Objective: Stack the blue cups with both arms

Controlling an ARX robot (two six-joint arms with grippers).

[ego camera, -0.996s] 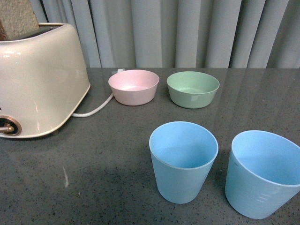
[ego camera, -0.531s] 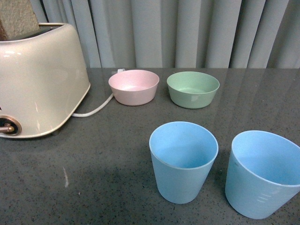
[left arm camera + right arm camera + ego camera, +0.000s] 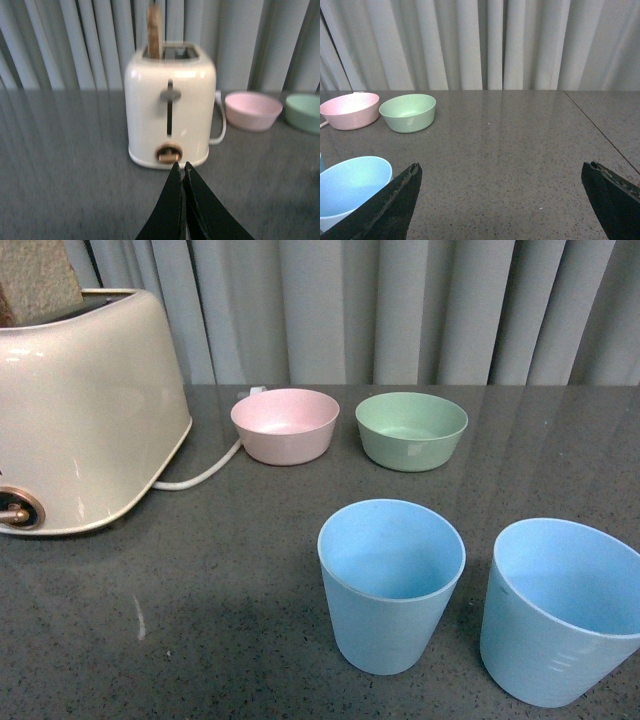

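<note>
While left end effector (image 3: 181,169) sits closed, right end effector (image 3: 502,165) gapes.

We see a cream toaster (image 3: 80,410) on the dark speckled table (image 3: 220,580), with a slice of bread (image 3: 35,275) sticking up out of its slot and a white cord (image 3: 200,475) trailing from its side. Just past the cord from the toaster sits a shallow pink bowl (image 3: 285,425), and farther from the toaster a shallow green bowl (image 3: 411,430), the two near but apart. Behind the toaster hangs a pleated grey curtain (image 3: 400,310).
</note>
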